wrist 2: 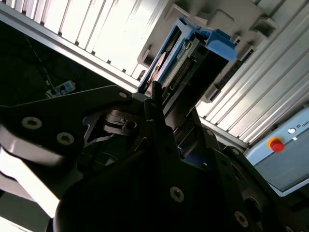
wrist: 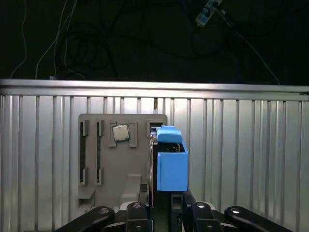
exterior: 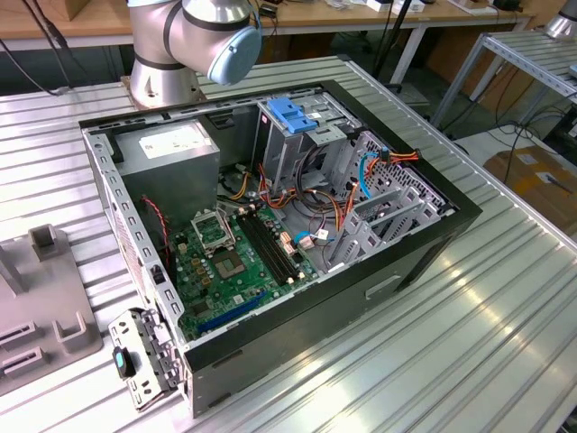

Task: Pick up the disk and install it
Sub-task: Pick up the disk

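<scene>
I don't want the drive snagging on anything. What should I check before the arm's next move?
1. Disk lined up with the tool: ok. In the first wrist view it stands on edge straight ahead of the tool.
2. Disk free of the grey holder: cannot tell.
3. Computer case open: ok. In the exterior view its side is off and the inside is exposed.
4. Free bay in the metal cage: cannot tell.
5. Cables clear of the cage: not ok. Loose cables lie right beside it, on the exterior view's right.
</scene>
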`<state>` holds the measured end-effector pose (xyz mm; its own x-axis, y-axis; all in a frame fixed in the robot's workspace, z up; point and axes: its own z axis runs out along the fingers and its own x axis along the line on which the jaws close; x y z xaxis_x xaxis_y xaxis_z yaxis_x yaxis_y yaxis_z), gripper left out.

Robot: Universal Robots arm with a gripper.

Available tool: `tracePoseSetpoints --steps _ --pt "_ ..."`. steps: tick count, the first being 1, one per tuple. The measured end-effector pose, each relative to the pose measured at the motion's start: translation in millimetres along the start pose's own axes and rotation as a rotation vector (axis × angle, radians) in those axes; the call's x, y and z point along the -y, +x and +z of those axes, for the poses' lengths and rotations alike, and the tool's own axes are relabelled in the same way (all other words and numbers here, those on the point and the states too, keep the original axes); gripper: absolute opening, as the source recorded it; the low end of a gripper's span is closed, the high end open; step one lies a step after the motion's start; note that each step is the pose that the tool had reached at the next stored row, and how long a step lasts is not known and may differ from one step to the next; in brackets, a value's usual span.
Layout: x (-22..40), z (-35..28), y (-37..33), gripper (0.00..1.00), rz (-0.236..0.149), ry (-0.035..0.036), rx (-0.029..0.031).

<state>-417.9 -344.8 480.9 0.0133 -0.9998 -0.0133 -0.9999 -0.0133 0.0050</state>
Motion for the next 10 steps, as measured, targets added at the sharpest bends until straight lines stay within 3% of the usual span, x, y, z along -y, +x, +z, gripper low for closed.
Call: tracePoseSetpoints --steps 5,10 --pt "0.0 -11.8 -0.2 0.35 0.000 -0.0002 -0.0002" --pt "0.0 -13.0 -0.2 0.35 0.000 -0.0001 -0.0002"
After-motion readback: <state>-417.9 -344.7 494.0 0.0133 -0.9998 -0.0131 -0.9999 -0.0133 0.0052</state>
